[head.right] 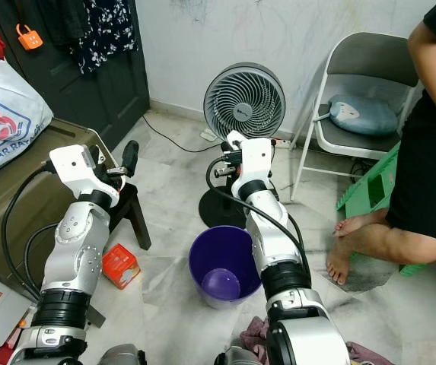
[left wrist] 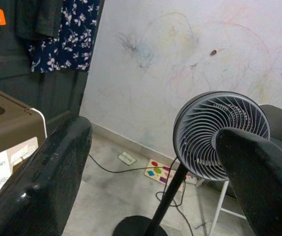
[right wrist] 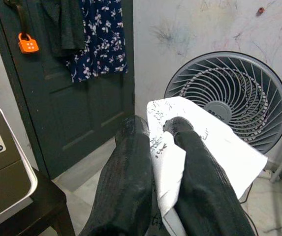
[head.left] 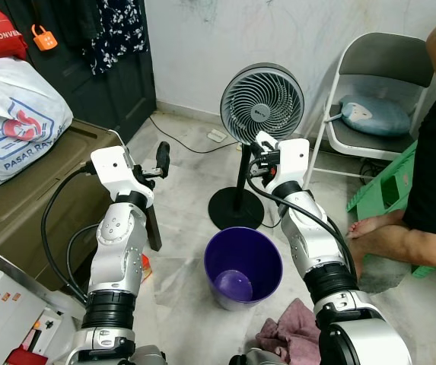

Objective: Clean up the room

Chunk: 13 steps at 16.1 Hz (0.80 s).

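Paper [right wrist: 200, 142] is pinched in my right gripper [right wrist: 163, 147]; my left gripper [left wrist: 150, 162] gapes empty. Next, I judge: lower it over the purple bin [head.left: 243, 266] and let go.

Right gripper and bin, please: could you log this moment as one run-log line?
right gripper: shut on paper, raised above purple bin | left gripper: open, holding nothing | bin: upright on floor

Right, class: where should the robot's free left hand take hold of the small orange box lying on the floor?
Grip the orange box across two opposite side edges, coming straight down from above. It lies flat on the floor with its broad face up and sides exposed. The left hand is open.
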### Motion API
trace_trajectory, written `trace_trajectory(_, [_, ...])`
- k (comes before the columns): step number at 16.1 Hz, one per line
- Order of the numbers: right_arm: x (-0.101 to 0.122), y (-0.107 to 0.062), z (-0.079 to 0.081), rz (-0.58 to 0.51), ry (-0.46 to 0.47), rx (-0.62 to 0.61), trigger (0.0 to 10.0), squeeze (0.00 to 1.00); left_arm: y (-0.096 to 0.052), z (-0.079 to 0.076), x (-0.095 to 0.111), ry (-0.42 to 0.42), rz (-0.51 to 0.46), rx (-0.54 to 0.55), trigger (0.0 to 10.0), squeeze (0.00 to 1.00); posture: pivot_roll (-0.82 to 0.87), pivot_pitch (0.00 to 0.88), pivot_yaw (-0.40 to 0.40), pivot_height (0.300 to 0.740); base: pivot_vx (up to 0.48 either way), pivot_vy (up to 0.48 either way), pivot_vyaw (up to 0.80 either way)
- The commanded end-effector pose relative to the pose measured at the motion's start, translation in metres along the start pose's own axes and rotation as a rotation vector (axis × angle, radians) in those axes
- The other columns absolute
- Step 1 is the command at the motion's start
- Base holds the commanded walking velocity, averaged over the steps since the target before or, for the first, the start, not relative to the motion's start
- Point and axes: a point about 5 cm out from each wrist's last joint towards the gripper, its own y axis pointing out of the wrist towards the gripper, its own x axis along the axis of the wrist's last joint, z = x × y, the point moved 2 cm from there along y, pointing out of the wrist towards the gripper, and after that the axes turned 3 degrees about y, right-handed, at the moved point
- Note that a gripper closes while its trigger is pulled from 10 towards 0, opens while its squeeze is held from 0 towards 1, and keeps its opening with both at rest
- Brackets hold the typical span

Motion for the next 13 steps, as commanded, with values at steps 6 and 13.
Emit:
trace_trajectory(6, [0.0026, 0.0031, -0.0016, -0.003, -0.002, -0.006, 10.0, 0.0, 0.0037, -0.0042, 0.0017, -0.002, -0.001, -0.015, 10.0, 0.0, 0.02, 0.0, -0.033, 0.74, 0.0, 0.256, 0.0])
trace_trajectory(13, [0.0025, 0.0033, -0.0017, -0.001, -0.001, -0.006, 10.0, 0.0, 0.0039, -0.0046, 0.0015, 0.0, 0.0, -0.019, 10.0, 0.0, 0.02, 0.0, -0.033, 0.74, 0.0, 0.311, -0.07])
